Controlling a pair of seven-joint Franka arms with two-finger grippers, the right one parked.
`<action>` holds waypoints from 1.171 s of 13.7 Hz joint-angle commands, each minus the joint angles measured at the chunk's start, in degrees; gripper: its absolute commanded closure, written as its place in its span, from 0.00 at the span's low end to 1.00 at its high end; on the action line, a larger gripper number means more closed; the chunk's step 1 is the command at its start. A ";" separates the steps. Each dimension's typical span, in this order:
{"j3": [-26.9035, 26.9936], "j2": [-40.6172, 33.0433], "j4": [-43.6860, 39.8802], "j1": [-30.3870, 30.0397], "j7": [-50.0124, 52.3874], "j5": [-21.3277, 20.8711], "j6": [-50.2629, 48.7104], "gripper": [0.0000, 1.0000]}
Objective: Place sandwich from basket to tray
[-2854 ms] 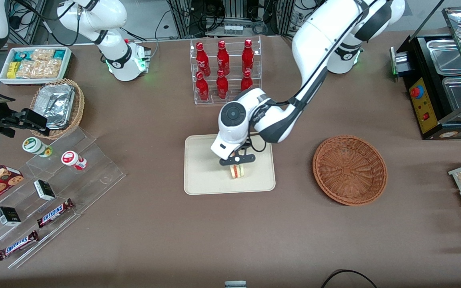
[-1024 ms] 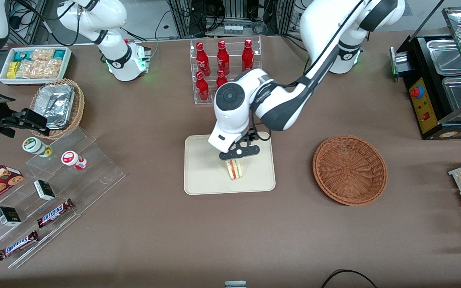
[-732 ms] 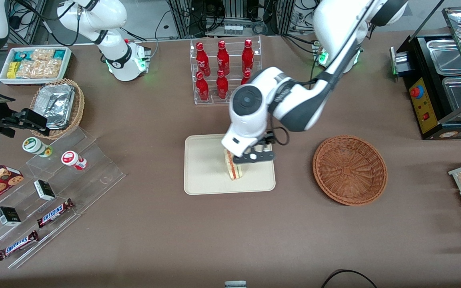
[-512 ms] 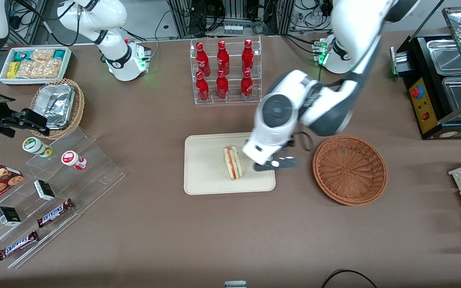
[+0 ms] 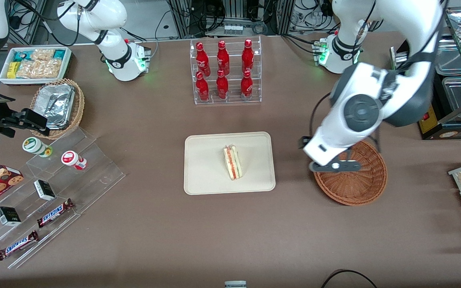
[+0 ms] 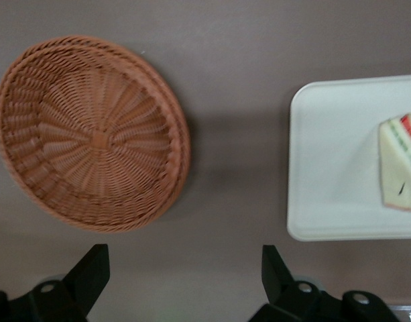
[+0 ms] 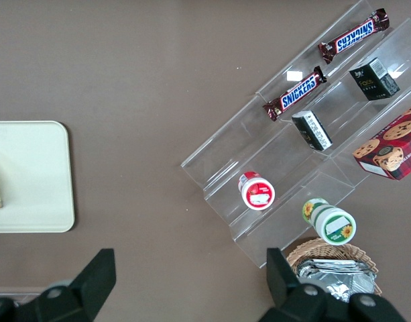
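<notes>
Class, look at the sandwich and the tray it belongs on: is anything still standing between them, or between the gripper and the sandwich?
Nothing visible. The sandwich already rests on the tray. The gripper hangs open over the basket, with only bare tabletop between it and the tray.

Triangular wedge sandwich (image 5: 233, 163), pale beige bread with red, green and white filling layers showing along its edge, standing on edge near the middle of the tray (image 5: 204, 168); nothing grips it. The tray is a flat, rectangular, cream-coloured piece with rounded corners and a low rim, lying on the brown tabletop. Round, shallow, reddish-brown woven wicker basket (image 5: 358, 188), holding nothing, set beside the tray toward the working arm's end of the table and apart from it. The left arm's gripper (image 5: 336, 166) hangs above the basket's rim nearest the tray, fingers (image 6: 91, 272) spread wide with nothing between them.
</notes>
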State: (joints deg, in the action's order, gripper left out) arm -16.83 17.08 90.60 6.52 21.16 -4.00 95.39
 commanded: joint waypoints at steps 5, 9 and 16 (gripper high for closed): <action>-0.14 -8.90 3.97 -8.01 -12.36 2.24 -8.02 0.00; 4.85 -13.56 6.08 -8.28 -18.77 3.21 -11.36 0.00; 16.47 -18.22 5.03 -3.97 -24.50 4.35 -17.87 0.00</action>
State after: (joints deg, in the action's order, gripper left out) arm -2.01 1.67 94.49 1.06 -2.67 -0.04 78.59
